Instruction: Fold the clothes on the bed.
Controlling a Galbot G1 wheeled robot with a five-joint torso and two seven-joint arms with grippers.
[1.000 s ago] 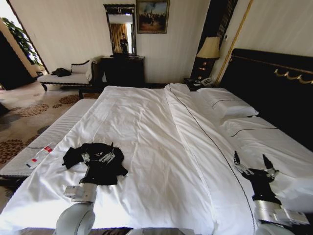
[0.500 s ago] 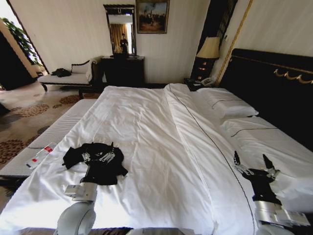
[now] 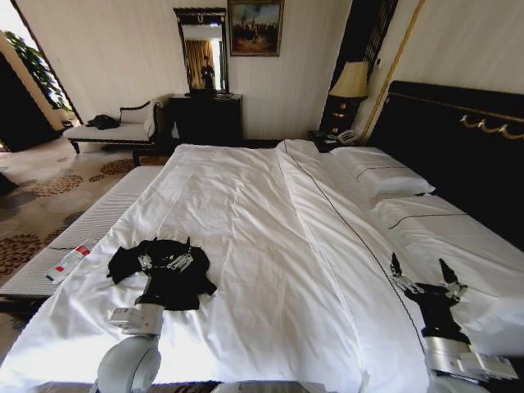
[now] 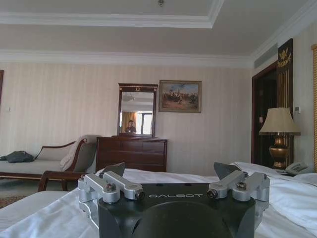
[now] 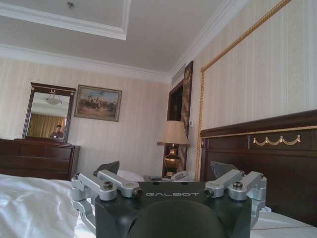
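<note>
T-shirt is a crumpled black heap on the bed, near the foot-end corner on the robot's left, lying on the white duvet; lettering not readable from here. Left gripper sits right over the heap, arm reaching forward from bottom left. Against the black cloth the head view doesn't show its fingertips clearly, but the left wrist view shows the left gripper with its two dark pads spread wide and nothing between them, so fingers apart, not clamping fabric. Right gripper is well apart from the shirt, over the right side of the bed near the pillows, fingers spread in a V, holding nothing; right wrist view agrees, right gripper with both pads wide apart, headboard behind. A small red-and-white bottle lies on the bench beside the bed, left of the shirt, not touching it. Far wall: mirror, painting, dresser, lamp on the nightstand, chaise at far left.
</note>
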